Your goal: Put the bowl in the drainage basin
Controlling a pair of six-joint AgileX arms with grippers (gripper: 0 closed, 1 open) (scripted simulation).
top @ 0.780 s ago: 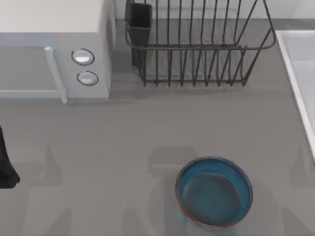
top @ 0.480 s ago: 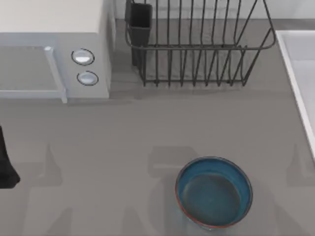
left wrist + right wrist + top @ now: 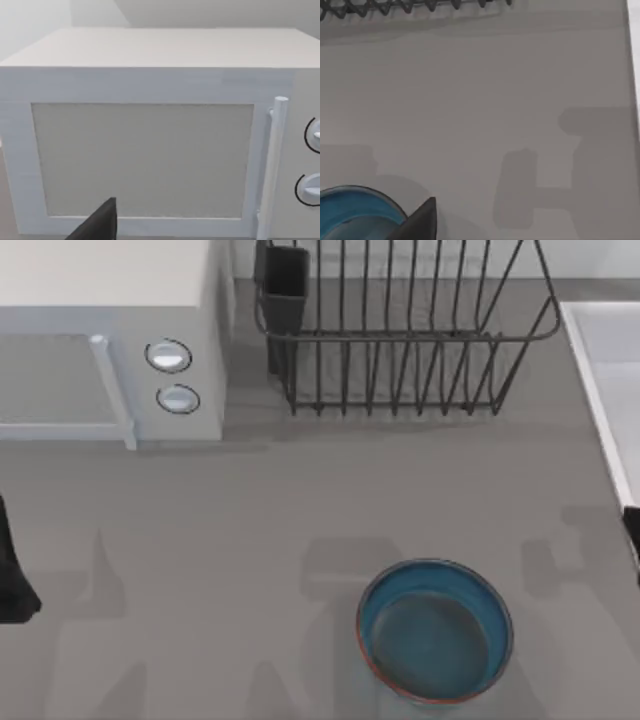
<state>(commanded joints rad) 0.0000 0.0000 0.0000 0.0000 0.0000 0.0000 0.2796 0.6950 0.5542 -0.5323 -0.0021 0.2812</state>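
At the near edge of the grey table (image 3: 300, 500), right of centre, the bowl (image 3: 435, 630) sits upright — untouched, well apart from the wire rack (image 3: 400, 330) at the back.
The left arm (image 3: 12, 570) waits at the table's left edge facing the microwave (image 3: 110, 340); the right arm (image 3: 632, 530) is at the right edge — neither gripper's opening can be judged.

one bowl (image 3: 435, 630), one wire rack (image 3: 400, 330), one microwave (image 3: 110, 340) — its two knobs (image 3: 168, 356) — one table (image 3: 250, 520)
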